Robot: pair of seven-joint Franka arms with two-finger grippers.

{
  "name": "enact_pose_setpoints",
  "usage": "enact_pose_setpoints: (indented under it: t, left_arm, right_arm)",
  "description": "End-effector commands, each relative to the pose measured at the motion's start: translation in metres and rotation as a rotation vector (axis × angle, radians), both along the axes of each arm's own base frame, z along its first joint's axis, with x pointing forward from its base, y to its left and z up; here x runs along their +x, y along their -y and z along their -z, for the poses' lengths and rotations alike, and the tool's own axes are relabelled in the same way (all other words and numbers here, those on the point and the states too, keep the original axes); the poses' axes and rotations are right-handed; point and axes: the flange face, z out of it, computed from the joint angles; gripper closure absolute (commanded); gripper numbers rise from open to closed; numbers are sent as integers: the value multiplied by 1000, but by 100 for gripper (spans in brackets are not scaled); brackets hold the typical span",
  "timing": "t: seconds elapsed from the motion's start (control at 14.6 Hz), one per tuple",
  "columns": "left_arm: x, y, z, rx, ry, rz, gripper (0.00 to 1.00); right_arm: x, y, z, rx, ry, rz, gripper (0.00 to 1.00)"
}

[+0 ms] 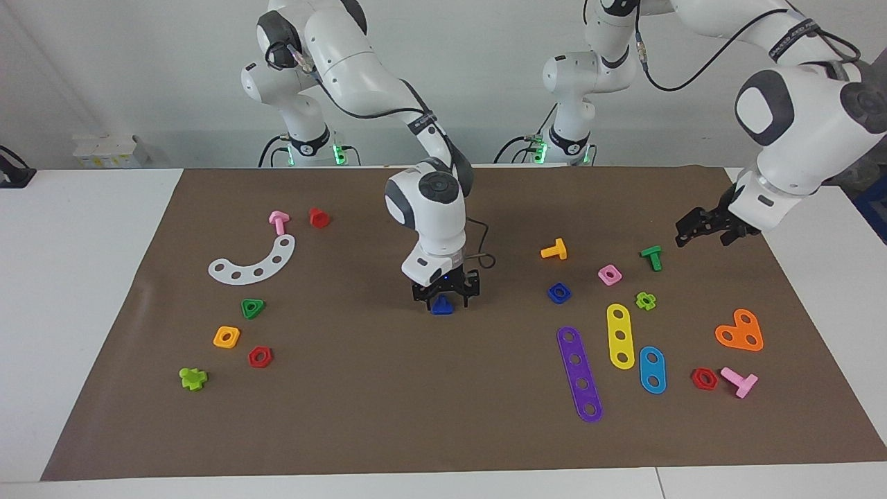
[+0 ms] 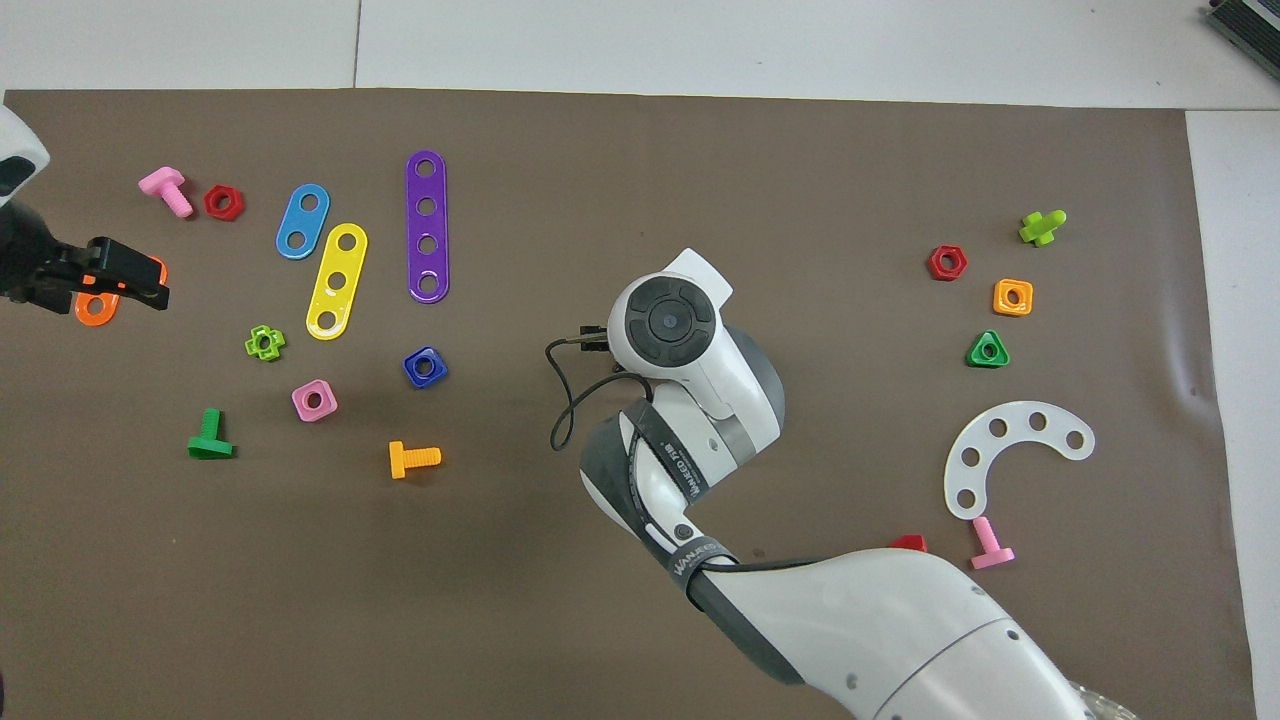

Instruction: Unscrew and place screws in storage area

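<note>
The dark-blue bolt (image 1: 441, 307) stands on its triangular head in the middle of the brown mat (image 1: 388, 409). My right gripper (image 1: 443, 299) is low over it, open, with a finger on either side of the bolt. In the overhead view the right wrist (image 2: 668, 322) hides the bolt. The matching blue nut (image 1: 559, 293) lies free on the mat toward the left arm's end; it also shows in the overhead view (image 2: 425, 367). My left gripper (image 1: 701, 232) is open, empty and raised near the mat's edge at the left arm's end; in the overhead view it (image 2: 150, 282) is over the orange plate.
Around the blue nut lie an orange bolt (image 1: 554, 249), a pink nut (image 1: 610, 275), a green bolt (image 1: 651, 257), purple (image 1: 579, 374), yellow (image 1: 620, 336) and light-blue (image 1: 652, 369) strips and an orange plate (image 1: 740, 331). A white curved strip (image 1: 253, 262) and several small nuts lie toward the right arm's end.
</note>
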Motion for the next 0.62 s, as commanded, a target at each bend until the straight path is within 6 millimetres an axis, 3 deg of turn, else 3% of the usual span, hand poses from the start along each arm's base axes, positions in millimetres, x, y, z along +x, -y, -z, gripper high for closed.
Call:
enact_pose_setpoints:
  t: [0.0,0.14,0.27,0.34,0.48,0.55]
  left_arm:
    - [-8,8,-27,22,3,8,0]
    - [-19,14,-46,26,30,-16,0]
    - [-23,26,-41,27,27,-12,0]
    - [-26,37,-41,30,26,5,0]
    - [-28,40,-39,42,20,6,0]
    - [-28,41,-39,46,19,-8,0]
  right_arm:
    - [-8,5,-6,-17,-14,-26,22]
    - [-9,6,-13,-25,-26,-28,22]
    - [-10,7,-22,-29,-25,-61,23]
    - [-8,11,-29,-26,-19,-65,27]
    - [-9,11,-29,-26,-17,-70,39]
    - [-11,9,-29,-27,-19,-71,40]
